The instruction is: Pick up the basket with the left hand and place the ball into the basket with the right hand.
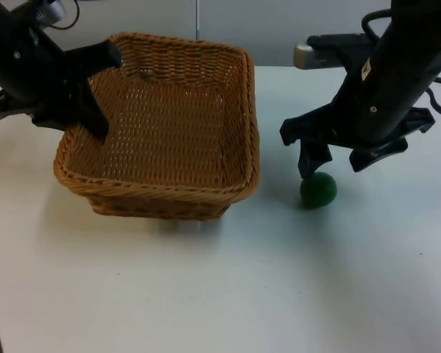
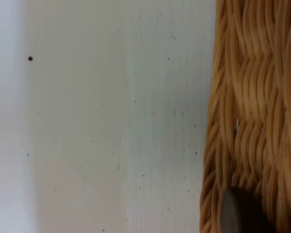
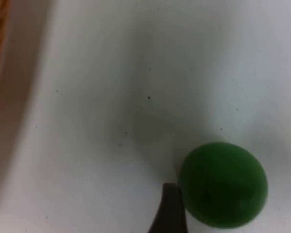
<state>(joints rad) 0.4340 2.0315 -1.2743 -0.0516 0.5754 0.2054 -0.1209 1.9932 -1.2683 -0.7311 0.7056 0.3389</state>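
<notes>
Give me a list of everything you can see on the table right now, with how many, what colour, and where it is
Basket: one, tan woven wicker, on the left half of the table, its left rim gripped by the left arm, nothing inside it.
Ball: one, green, on the table to the right of the basket and apart from it.
Table: one, white, under everything.
Partition wall: one, grey, along the far edge of the table.
Left gripper: one, black, shut on the basket's left rim; one finger lies inside the basket.
Right gripper: one, black, open, right above the ball, one fingertip beside it.
</notes>
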